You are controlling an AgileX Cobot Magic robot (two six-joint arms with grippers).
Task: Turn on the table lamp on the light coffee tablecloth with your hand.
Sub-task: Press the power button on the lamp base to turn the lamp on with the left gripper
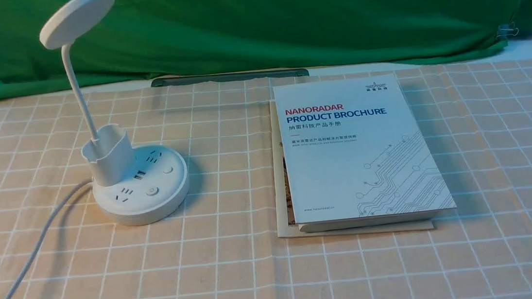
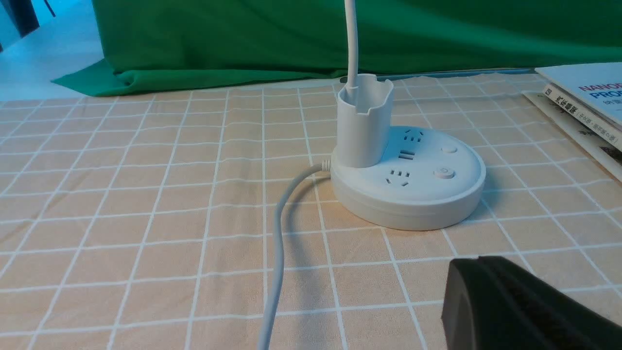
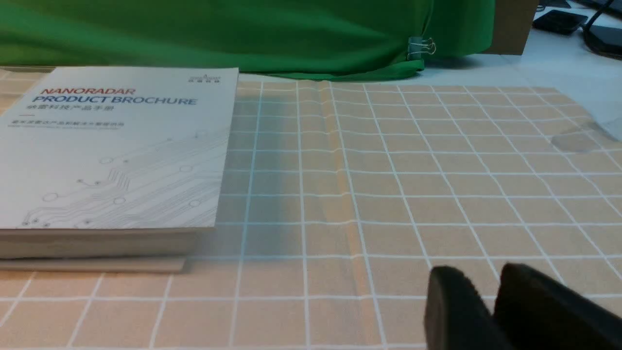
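left gripper (image 2: 478,258) nearest, fingers seemingly together and holding nothing, and the table lamp (image 1: 140,186) at eleven o'clock, looking unlit; we're at the approach, next move wants a fingertip over the power button (image 1: 152,191)

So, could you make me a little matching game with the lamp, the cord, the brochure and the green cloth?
Things:
1. table lamp
2. cord
3. brochure
4. green cloth

Descriptions:
A. hanging behind the checked tablecloth
B. leading from the lamp's base toward the robot's side
C. on top of the stack, with red and blue lettering
D. standing on the left, with a round head on a thin neck

Right pairs: 1-D, 2-B, 3-C, 4-A
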